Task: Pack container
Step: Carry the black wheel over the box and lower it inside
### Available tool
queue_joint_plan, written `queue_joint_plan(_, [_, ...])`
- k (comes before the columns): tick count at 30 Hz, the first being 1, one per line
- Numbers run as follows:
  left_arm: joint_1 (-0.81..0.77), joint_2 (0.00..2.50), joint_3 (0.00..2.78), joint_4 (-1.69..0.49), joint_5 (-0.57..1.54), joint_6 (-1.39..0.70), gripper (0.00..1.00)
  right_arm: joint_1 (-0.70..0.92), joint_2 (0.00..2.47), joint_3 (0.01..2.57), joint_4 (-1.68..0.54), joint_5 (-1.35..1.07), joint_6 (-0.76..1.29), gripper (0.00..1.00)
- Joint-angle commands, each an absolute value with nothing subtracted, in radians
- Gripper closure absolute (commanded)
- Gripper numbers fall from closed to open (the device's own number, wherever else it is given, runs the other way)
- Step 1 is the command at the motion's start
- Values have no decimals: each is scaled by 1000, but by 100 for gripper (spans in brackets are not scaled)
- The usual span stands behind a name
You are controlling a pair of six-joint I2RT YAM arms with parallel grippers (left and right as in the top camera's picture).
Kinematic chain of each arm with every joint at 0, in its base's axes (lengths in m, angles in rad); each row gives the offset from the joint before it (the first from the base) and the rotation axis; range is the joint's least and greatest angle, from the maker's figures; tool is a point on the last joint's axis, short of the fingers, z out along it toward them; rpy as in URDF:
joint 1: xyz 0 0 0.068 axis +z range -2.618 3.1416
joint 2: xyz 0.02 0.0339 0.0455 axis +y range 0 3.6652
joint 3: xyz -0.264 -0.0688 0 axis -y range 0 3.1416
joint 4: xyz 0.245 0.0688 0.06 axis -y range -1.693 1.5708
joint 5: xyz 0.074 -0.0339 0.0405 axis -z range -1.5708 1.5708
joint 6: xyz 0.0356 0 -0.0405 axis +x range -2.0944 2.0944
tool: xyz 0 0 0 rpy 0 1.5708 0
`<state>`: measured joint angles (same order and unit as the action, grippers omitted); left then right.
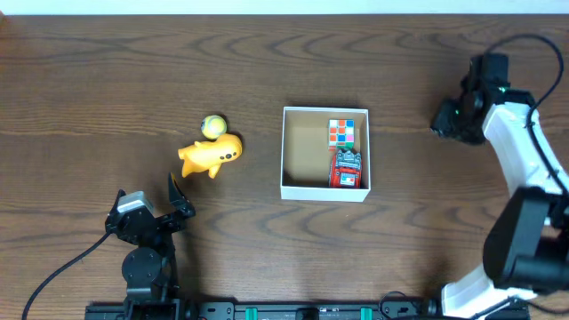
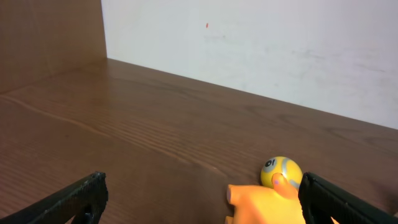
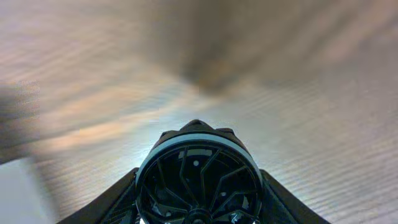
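Observation:
The container [image 1: 296, 153], a square white-walled box with a brown inside, sits mid-table and holds a colour cube [image 1: 347, 133] and a red toy car [image 1: 348, 169]. An orange toy animal [image 1: 211, 156] with a yellow ball [image 1: 212, 126] lies to its left; both also show in the left wrist view, the animal [image 2: 267, 204] and the ball [image 2: 281, 172]. My left gripper [image 1: 180, 201] is open and empty, just short of the animal, which lies by its right finger [image 2: 205, 211]. My right gripper [image 1: 447, 120] is to the right of the container, holding a black spoked wheel-like object [image 3: 198, 168].
The brown wooden table runs to a white wall at the back [image 2: 261, 50]. A wooden side panel [image 2: 50, 31] stands at the far left. The right arm's white links [image 1: 516, 151] reach along the right edge.

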<state>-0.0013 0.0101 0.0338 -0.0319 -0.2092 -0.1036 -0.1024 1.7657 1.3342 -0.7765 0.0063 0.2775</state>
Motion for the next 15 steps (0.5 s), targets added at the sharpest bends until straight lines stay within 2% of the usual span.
queue_joint_plan(1, [-3, 4, 4, -48, -210, -94, 2, -16, 1672, 1379, -785, -5, 227, 47])
queue_joint_plan(9, [-3, 4, 4, -48, -210, -94, 2, 246, 1539, 1381, -774, -2, 88, 47])
queue_joint_plan(15, [-3, 4, 4, -48, -210, -94, 2, 404, 1538, 1380, -770, 56, 88, 43])
